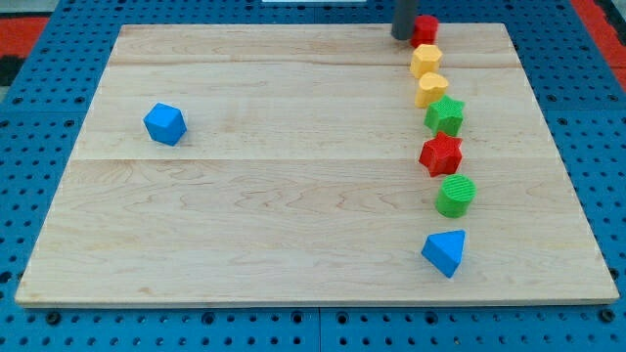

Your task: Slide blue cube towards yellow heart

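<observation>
Blue cube (164, 124): far-left of bench (293, 196), alone. Looks light, rigid, likely slides easily, may spin. No grasp: my tip (402, 37), bare rod, holds nothing, far right beside red block (425, 28). Push from left face toward yellow heart (430, 90).

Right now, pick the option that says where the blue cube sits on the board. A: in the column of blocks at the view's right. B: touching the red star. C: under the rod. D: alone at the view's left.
D: the blue cube lies alone at the view's left, far from the column at the right, where my tip rests beside the topmost red block.
</observation>
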